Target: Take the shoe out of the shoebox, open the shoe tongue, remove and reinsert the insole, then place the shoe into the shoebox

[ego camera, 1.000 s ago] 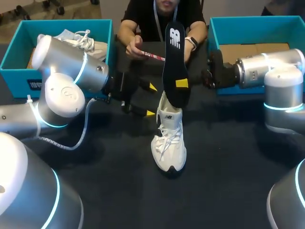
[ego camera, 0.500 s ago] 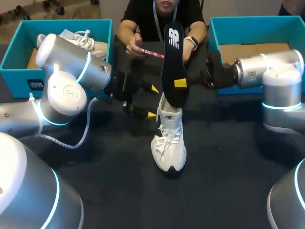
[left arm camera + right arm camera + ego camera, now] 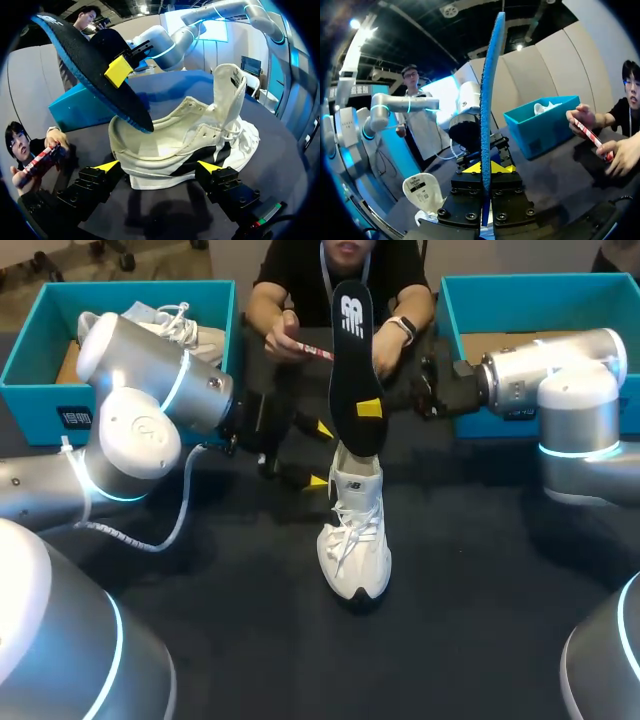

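1. Insole clenched in my right pincer, tip at the mouth of the shoe, toe toward 6 o'clock on the worktop.
2. I'd feed it down into the shoe; my released left pincer, at 9 o'clock, should steady the heel.

The head camera looks down on the surface from high behind. Both wrist cameras sit very close, and all three see the insole.
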Available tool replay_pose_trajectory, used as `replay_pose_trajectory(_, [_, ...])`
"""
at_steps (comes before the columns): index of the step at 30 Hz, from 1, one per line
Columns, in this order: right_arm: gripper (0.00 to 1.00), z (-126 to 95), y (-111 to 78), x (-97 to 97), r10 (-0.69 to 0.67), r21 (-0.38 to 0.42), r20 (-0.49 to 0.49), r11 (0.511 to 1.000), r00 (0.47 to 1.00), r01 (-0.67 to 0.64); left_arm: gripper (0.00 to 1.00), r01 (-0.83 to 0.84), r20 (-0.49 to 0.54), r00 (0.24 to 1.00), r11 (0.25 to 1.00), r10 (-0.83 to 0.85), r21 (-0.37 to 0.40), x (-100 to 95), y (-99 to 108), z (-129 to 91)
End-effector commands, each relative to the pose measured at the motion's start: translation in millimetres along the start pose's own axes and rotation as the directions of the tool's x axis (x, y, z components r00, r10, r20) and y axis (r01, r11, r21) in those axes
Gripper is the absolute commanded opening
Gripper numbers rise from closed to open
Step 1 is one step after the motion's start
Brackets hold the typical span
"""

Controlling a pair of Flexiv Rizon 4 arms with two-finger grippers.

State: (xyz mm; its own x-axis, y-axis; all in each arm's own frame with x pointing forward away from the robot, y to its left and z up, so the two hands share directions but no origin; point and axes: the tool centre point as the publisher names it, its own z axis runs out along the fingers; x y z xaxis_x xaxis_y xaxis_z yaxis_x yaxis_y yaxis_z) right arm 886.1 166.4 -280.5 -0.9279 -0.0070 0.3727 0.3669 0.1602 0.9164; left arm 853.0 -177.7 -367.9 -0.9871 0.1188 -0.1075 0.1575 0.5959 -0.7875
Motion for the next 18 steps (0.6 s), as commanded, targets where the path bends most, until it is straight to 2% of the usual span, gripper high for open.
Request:
replay_pose_trajectory(1, [0.00,6.1,-2.6,-2.2,-0.012,0.004,-0.004,1.000,1.000,0.012,1.00,0.004,-0.002,1.000,1.000,-0.004,-0.001,-2.3,1.5,3.0])
replay_pose_trajectory(18, [0.00,16.2,-27.3,0.4,0.012,-0.020,0.002,1.000,1.000,-0.012,1.00,0.009,0.000,1.000,1.000,-0.009,-0.005,-5.6,3.0,1.1])
